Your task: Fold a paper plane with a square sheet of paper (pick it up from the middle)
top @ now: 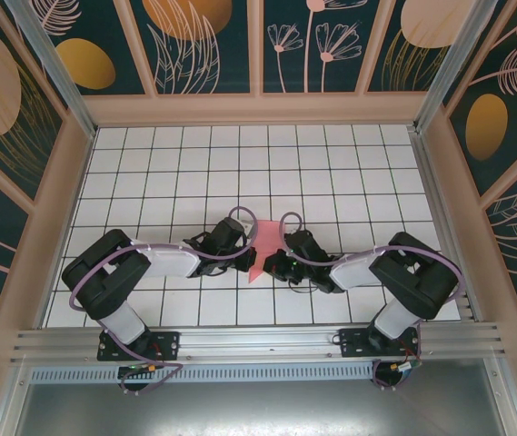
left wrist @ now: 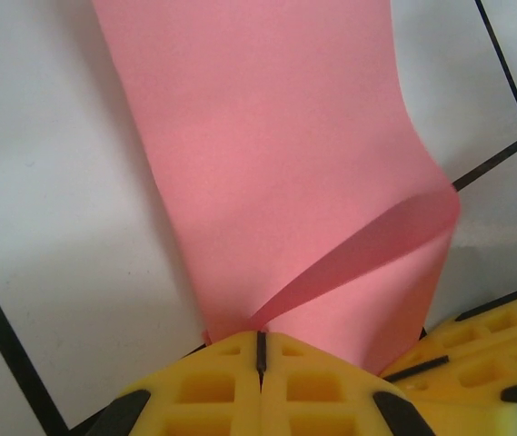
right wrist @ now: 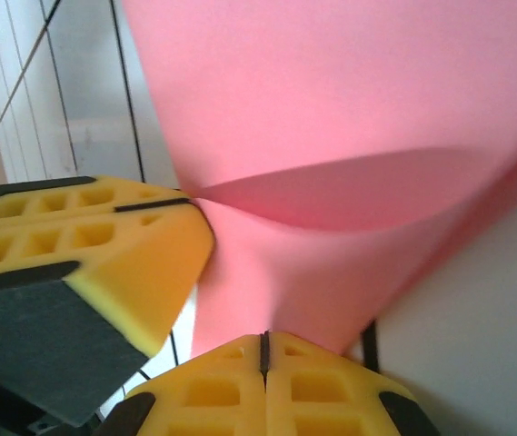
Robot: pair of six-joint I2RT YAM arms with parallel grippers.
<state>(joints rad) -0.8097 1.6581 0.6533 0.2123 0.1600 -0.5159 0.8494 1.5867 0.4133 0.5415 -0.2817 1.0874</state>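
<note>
White grid-tiled table (top: 149, 173), enclosed by dark patterned walls (top: 194, 45). The square sheet of paper (top: 263, 238), thin, matte and salmon-pink, lies at mid-table, its long axis running from my bases toward the far wall. My left gripper (left wrist: 260, 350) is fully closed on the sheet's near end from the sheet's left. My right gripper (right wrist: 263, 343), likewise closed, pinches it from the sheet's right. Their yellow ribbed pads (left wrist: 213, 391) sit just beside each other, so neither arm is nearer. Beyond the pinch one layer curls in a soft, uncreased loop, which the next move probably has to flatten.
</note>
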